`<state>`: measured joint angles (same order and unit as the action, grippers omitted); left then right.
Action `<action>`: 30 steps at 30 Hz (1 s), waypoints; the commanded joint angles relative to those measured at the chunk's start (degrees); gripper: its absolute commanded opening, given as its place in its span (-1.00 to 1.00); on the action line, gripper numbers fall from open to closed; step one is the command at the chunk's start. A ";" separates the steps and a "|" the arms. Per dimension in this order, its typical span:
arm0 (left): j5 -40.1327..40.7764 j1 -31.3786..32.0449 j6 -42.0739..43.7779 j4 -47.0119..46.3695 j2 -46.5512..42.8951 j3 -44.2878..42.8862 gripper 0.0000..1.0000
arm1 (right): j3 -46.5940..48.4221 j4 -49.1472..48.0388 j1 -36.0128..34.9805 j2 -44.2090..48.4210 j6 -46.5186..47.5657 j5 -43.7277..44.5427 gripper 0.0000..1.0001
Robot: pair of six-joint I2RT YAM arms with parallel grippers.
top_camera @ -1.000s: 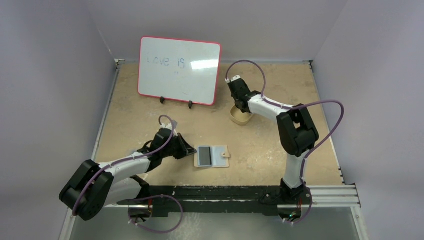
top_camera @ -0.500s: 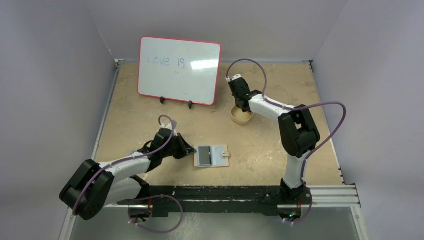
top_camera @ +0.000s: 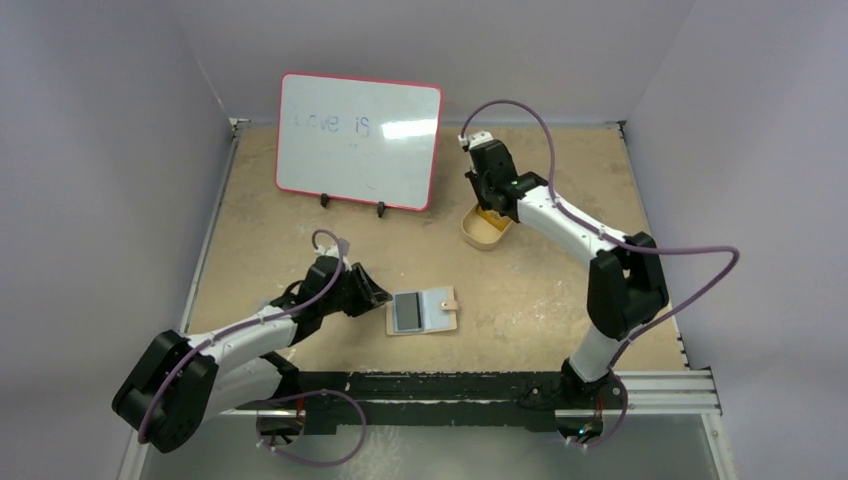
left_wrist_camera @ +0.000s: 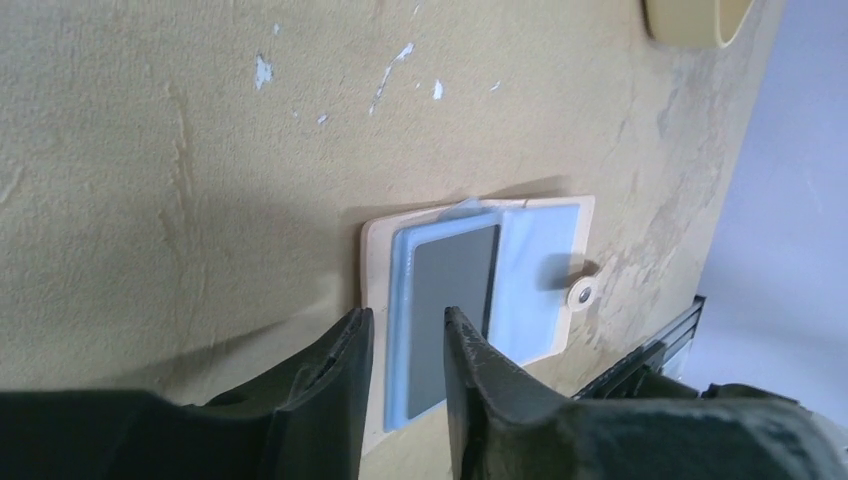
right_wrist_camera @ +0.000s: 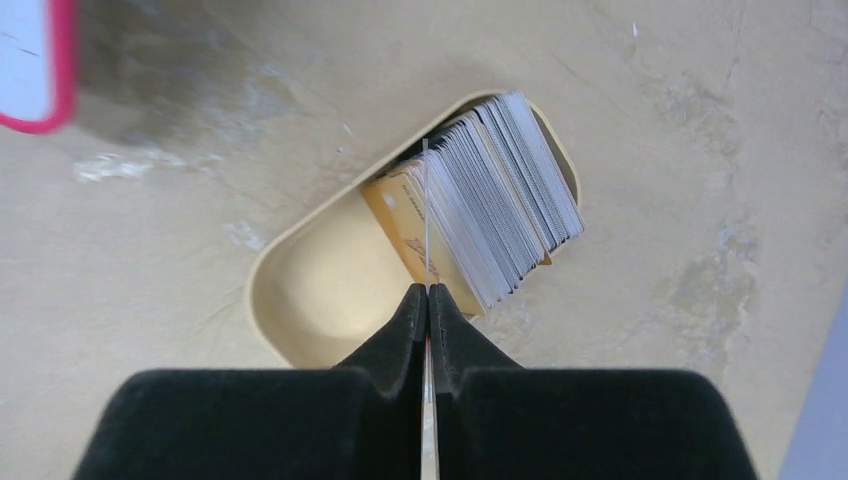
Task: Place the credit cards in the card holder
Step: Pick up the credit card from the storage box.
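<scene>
Tan table filled the overhead view, pale walls around it and a whiteboard propped at upper left. At lower centre the holder lay open and flat, pockets up, likely so that cards could slide in. The left gripper sat just beside its left edge, while the right gripper was raised above the dish at upper centre. From the left wrist, a grey card lay in the holder's left pocket; the left gripper's jaws stood narrowly apart over the holder's near edge, nothing between them. From the right wrist, the cards stood on edge in the dish's right half, probably so that one could be picked singly. The right gripper was pinched tight on one card, seen edge-on at the stack's left end; whether it was clear of the stack could not be told.
</scene>
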<state>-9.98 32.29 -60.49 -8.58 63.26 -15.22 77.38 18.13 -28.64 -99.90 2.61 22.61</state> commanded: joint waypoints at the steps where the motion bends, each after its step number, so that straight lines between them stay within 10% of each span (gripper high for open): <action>1: 3.38 0.23 0.84 5.09 -3.32 -5.44 -0.30 | -0.86 -0.06 -0.01 6.37 -4.90 -8.84 -1.00; 9: 4.58 0.27 1.09 11.59 -7.81 -13.28 -0.01 | -11.94 -12.63 -0.41 19.77 -17.54 -32.97 -1.00; 18: 0.34 0.22 0.66 10.50 -12.28 -21.55 0.00 | -36.50 -48.51 -1.31 35.31 -41.93 -55.60 -1.00; 30: -13.03 0.23 -5.38 -9.29 -12.36 -21.22 -0.01 | -47.04 -79.90 -2.87 34.51 -62.55 -63.68 -1.00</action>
<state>-18.22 32.29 -63.94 -8.95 50.98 -35.24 30.50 -47.18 -30.50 -64.42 -52.77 -36.60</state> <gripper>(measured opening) 0.502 0.005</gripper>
